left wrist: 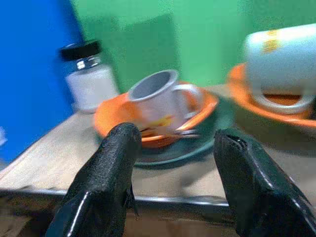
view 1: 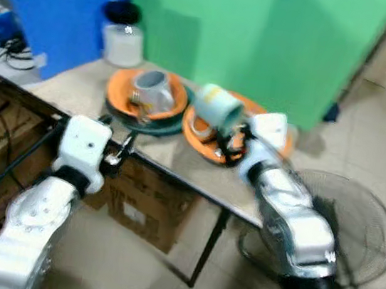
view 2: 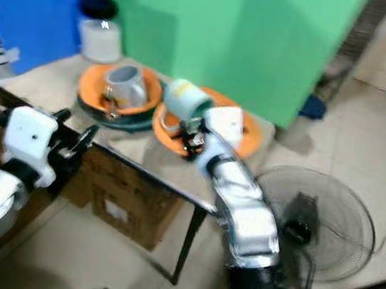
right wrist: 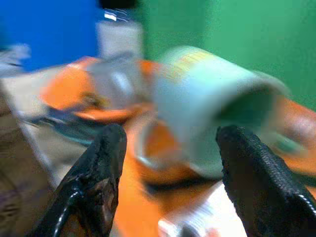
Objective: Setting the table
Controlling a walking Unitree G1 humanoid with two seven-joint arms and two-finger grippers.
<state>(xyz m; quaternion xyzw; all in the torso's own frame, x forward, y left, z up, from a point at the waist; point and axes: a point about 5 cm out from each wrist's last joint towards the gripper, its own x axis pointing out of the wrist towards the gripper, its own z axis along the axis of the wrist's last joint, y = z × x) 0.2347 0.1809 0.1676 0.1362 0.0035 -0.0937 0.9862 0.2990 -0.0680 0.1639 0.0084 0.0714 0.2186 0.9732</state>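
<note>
Where the table [view 1: 79,82] meets the green panel [view 1: 266,32], two orange plates side by side: on the left orange plate [view 1: 118,91], which rests on a dark green plate [view 1: 159,127], a grey mug [view 1: 154,89] tilted, mouth upward. On the right orange plate [view 1: 201,140], a pale green mug [view 1: 220,105], also tilted over, with its ring-shaped handle pointing down. Behind the left plate, near the blue panel [view 1: 62,4], a white jar [view 1: 123,43] with a black lid, upright. Right gripper [right wrist: 170,148] over the right orange plate, fingers [right wrist: 106,153] spread apart, the pale green mug just ahead and between them, contact impossible to judge through the blur. Left gripper [left wrist: 173,163] at the near table edge, fingers [left wrist: 118,153] likewise apart, holding nothing, aimed at the grey mug. Under the table, cardboard boxes [view 1: 145,206]; on the floor to the right, a fan [view 1: 344,223].
</note>
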